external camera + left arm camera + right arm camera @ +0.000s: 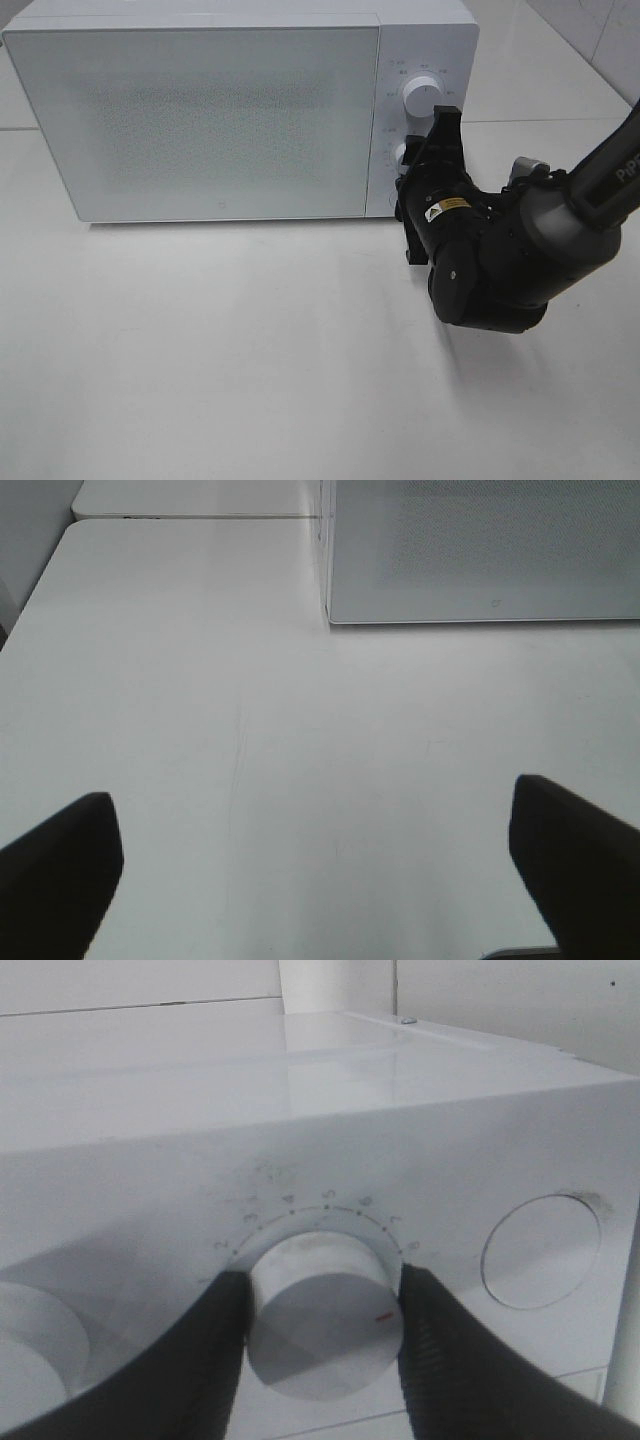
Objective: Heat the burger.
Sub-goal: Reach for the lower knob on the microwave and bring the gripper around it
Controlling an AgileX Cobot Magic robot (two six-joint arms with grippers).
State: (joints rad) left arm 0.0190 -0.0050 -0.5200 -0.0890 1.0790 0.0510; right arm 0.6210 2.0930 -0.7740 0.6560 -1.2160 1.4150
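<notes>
While the microwave's door is shut, the burger is not in sight in any view. The door panel is frosted, so I can't tell if it's inside, and can't tell which way it points or how its long axis lies.

White table (pixel 200 350) fills most of the high view. The white microwave (pixel 200 110) stands on it at the far side, front facing the camera, with the control strip on the right side of that view.

Right arm (pixel 520 250) reaches in from the right, wrist bent toward the control strip, just in front of it.

Left gripper (pixel 318 865): jaws spread wide, nothing between them, only bare tabletop below. It's well apart from the microwave, whose lower front corner shows at the far edge of the left wrist view. I can't see it in the high view.

Right gripper (pixel 322 1290): clamped on the lower dial (pixel 320 1335). The black fingers (pixel 200 1360) touch it on two opposite sides. In the high view the gripper covers most of that dial.

Upper dial (pixel 420 96) is clear of the gripper, just beside it.

Round button (pixel 540 1250) sits flush in the panel on the other side of the held dial, untouched.

Red mark (pixel 380 1316) on the dial's face sits at its rim, next to the finger on the button side. Numerals ring the dial on the panel, and 2 to 7 are readable.
</notes>
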